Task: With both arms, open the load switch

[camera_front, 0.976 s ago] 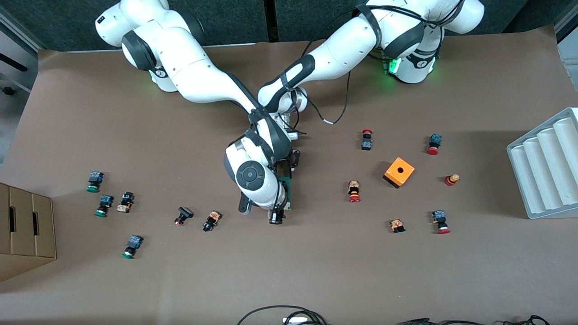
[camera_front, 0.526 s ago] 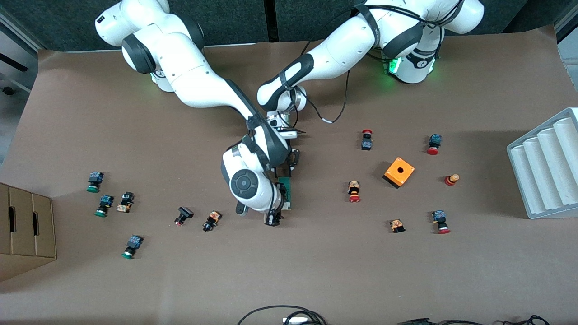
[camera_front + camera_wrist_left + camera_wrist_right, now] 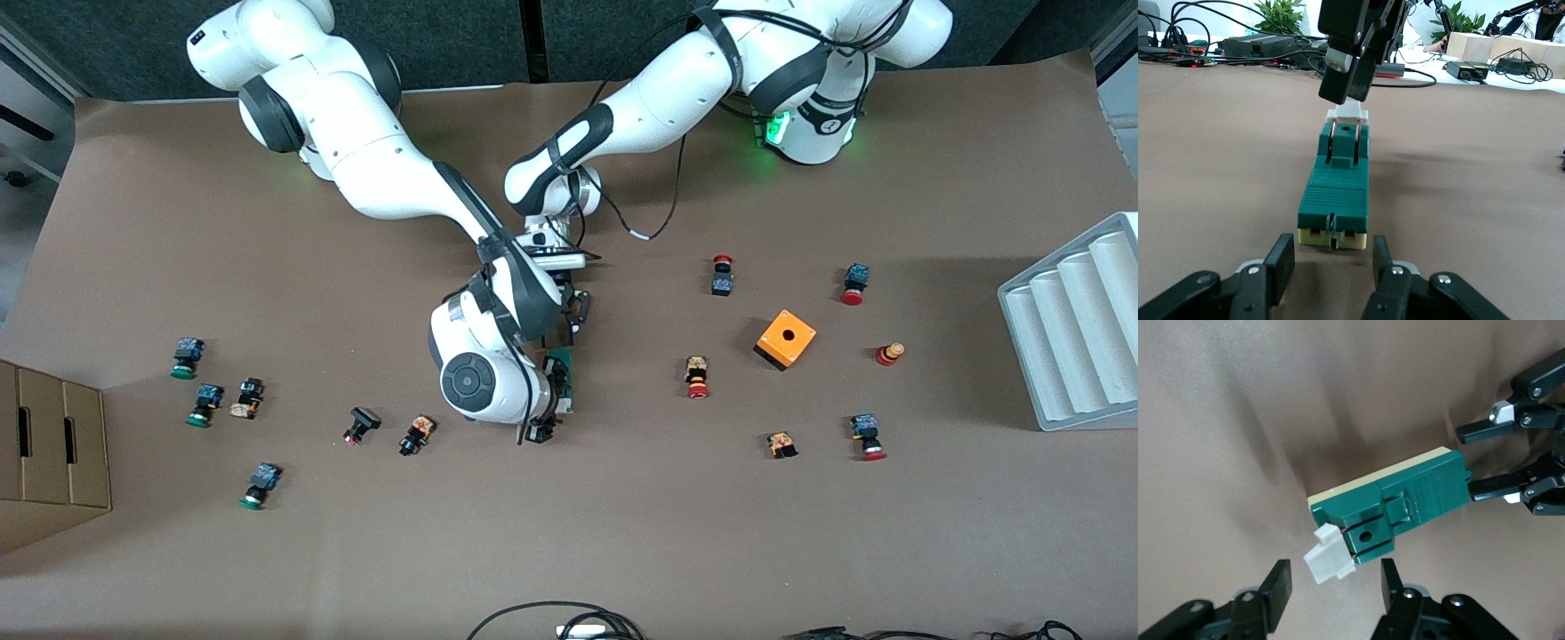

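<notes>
light: you get bright, even overhead | shadows: soft — under arms (image 3: 400, 178) | blur: none | background: slightly soft in left wrist view

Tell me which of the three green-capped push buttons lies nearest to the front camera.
The lone green-capped button, lowest in the front view; the other two lie farther off, close together.

No legible text, labels or numbers anywhere (all views)

A robotics lab: 2 white arms (image 3: 373, 169) over a paper-covered table (image 3: 622, 533), cabled electronics (image 3: 1265, 45) along its edge.
</notes>
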